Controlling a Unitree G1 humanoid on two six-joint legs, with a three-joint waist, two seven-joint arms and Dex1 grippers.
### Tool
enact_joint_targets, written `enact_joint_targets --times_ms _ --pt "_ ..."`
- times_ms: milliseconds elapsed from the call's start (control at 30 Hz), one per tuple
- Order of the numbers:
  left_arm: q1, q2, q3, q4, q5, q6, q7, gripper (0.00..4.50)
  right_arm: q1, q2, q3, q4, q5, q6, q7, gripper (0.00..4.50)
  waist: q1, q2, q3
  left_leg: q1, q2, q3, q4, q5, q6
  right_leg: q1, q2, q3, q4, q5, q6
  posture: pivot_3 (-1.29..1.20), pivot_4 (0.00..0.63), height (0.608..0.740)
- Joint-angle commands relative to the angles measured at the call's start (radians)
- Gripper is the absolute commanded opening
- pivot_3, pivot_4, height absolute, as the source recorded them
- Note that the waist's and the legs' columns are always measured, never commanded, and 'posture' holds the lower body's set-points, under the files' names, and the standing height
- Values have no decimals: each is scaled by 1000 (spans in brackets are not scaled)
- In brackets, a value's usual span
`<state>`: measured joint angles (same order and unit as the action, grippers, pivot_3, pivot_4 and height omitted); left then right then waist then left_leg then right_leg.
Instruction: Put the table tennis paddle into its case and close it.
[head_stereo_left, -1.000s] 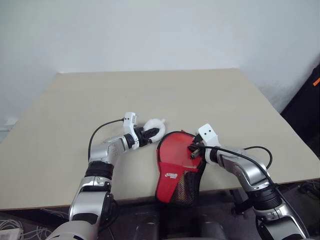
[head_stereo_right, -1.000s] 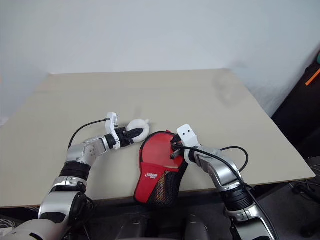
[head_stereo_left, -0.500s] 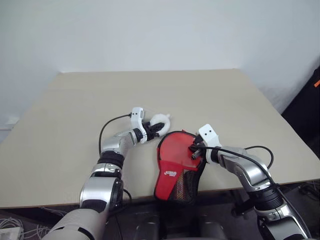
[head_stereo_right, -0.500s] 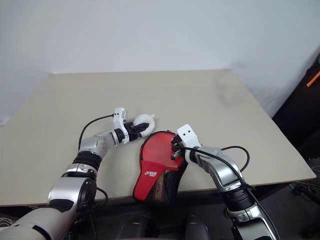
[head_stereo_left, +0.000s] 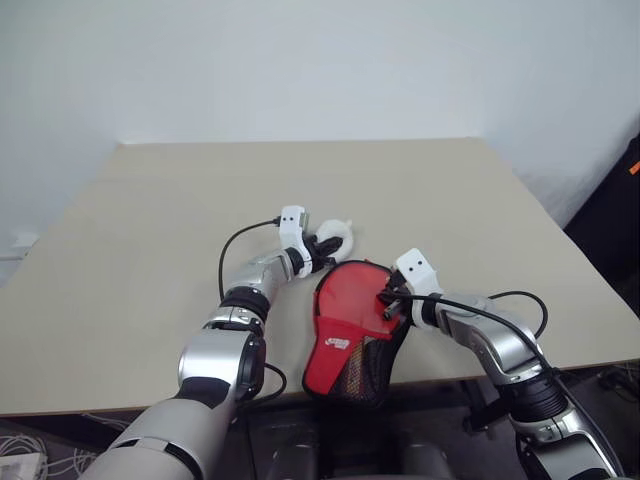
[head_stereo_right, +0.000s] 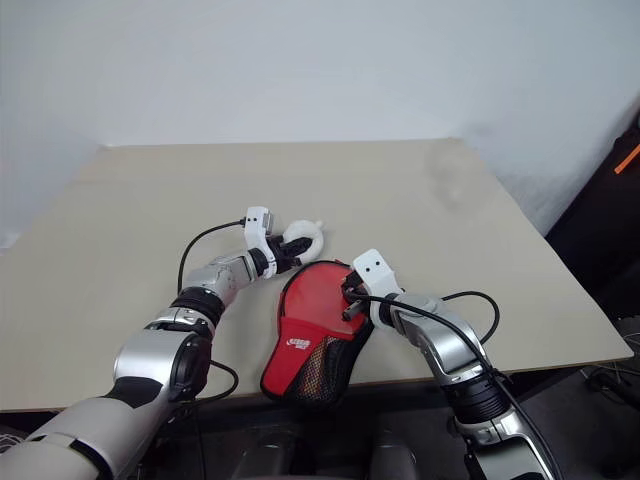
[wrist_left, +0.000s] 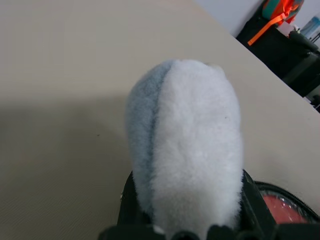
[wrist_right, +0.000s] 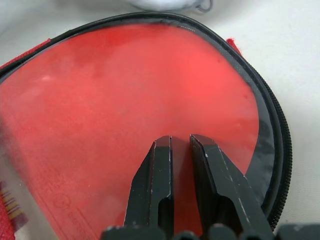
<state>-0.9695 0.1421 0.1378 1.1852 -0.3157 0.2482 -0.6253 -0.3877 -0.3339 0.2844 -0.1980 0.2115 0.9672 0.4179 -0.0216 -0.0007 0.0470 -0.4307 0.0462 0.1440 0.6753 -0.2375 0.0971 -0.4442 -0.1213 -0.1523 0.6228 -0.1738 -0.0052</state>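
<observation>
Red case (head_stereo_left: 352, 325) lies flat at table's near edge, paddle (wrist_right: 125, 100) inside under clear pocket.

Red case (head_stereo_left: 352, 322) between both arms

Soft even daylight, faint shadows, wrist close-ups blurred

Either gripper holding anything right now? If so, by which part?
Left gripper grips a white fluffy thing by its near end. Right gripper is shut, tips over the case's clear pocket; no hold visible.
</observation>
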Motion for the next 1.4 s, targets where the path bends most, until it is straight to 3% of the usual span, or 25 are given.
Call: enact_joint_targets --times_ms 33,300,467,667,1000,1367,1400 --pt "-85 -20 37 -11 1 -58 35 455 -2 -4 7 -13 -6 10 7 619 0 0 0 0 0 0 0 0 0 0 0 0 0 0 0 0 0 715" --pt "-118 -86 17 -10 31 -77 3 455 -1 2 9 -17 -10 13 8 619 0 -1 0 -1 0 -1 1 0 1 0 0 -1 0 0 0 0 0 715" --pt "-37 -107 -149 -80 160 -100 -203 455 -1 3 7 -23 -10 18 6 619 0 0 0 -1 0 0 1 -1 1 0 0 -1 0 0 0 0 0 715" --pt "65 -100 -261 -189 228 -79 -345 431 1 5 5 -21 -12 17 5 619 1 0 0 -1 0 -1 0 -1 2 0 0 -1 -1 0 0 0 0 715" --pt "109 -71 -283 -312 233 -19 -403 430 -4 9 6 -9 -16 11 8 619 1 0 0 -1 -1 0 0 -4 6 1 -2 -1 -2 -1 2 0 0 715" --pt "143 -4 -312 -510 212 98 -471 4398 -12 13 11 6 -22 -2 12 619 0 0 0 -1 -1 0 0 -4 6 0 -1 0 -2 -1 2 0 0 715" --pt "139 4 -310 -523 214 105 -464 4480 -11 13 13 6 -23 -3 12 619 0 0 0 -1 -1 0 0 -4 6 0 -1 0 -2 -1 2 0 0 715"
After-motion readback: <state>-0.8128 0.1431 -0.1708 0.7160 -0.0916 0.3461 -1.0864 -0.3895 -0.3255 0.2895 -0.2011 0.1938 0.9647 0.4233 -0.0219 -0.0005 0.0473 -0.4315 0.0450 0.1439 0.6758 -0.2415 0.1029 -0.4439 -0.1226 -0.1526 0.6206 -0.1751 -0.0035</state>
